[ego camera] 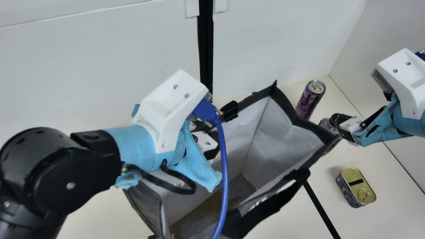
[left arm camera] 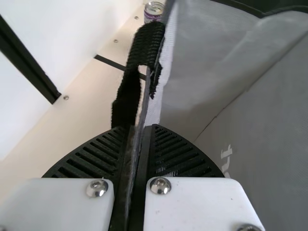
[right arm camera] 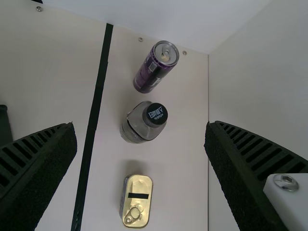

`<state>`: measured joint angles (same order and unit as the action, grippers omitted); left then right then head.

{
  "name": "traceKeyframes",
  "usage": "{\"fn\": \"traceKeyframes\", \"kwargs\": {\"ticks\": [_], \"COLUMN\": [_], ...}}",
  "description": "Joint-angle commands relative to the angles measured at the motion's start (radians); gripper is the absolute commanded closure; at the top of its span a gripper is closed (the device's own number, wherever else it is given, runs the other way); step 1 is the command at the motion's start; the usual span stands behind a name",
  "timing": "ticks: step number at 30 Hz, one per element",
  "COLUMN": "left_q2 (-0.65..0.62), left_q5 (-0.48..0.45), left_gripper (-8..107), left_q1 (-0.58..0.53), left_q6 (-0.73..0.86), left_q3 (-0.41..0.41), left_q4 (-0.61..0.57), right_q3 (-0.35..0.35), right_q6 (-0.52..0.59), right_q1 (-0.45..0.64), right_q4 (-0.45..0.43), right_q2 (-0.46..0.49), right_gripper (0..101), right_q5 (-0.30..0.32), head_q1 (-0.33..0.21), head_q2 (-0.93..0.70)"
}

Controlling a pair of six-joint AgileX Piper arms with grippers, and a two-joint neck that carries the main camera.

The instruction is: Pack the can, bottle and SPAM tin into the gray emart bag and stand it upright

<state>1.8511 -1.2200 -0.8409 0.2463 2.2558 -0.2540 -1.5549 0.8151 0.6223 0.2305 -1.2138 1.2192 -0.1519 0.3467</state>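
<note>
"What's on the cream table (ego camera: 382,220)?"

"A purple can (ego camera: 308,101), a black-capped bottle (right arm camera: 142,123) and the SPAM tin (ego camera: 358,187), in a row outside the open gray emart bag (ego camera: 287,136)."

"Anything clamped?"

"Yes, the bag's rim (ego camera: 253,100), in the left gripper (ego camera: 208,141). The right gripper (ego camera: 338,127) has its fingers (right arm camera: 41,171) apart, near the bottle, which stands between can and tin."

Left arm (ego camera: 63,179): rounded black joints, light blue wrap (ego camera: 132,142) at wrist, angular white bracket (ego camera: 152,116) w/ small screws (ego camera: 187,96), blue cable (ego camera: 225,166), thin black cable (ego camera: 176,189). Right arm (ego camera: 410,122): same wrap and bracket. Fingers (left arm camera: 183,156) black, ribbed; white mounts (left arm camera: 192,207), silver screws
</note>
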Motion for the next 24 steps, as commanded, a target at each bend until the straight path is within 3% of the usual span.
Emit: {"fn": "traceKeyframes", "kwargs": {"ticks": [1,14,24], "left_q2": [-0.005,-0.063,-0.137], "left_q5": [0.000,0.000,0.000], "left_gripper": [107,107,107], "left_q1": [-0.002,-0.009,-0.009], "left_q6": [-0.010,-0.114,-0.207], "left_q3": [0.002,0.010,-0.041], "left_q4": [0.027,0.291,0.533], "right_q3": [0.000,0.000,0.000], "right_q6": [0.000,0.000,0.000], "right_q1": [0.000,0.000,0.000], "right_q4": [0.000,0.000,0.000], "right_q2": [0.000,0.000,0.000], "right_gripper": [6,6,6], "right_q5": [0.000,0.000,0.000], "head_q1": [-0.023,-0.023,-0.023], "head_q2": [0.002,0.002,0.002]}}
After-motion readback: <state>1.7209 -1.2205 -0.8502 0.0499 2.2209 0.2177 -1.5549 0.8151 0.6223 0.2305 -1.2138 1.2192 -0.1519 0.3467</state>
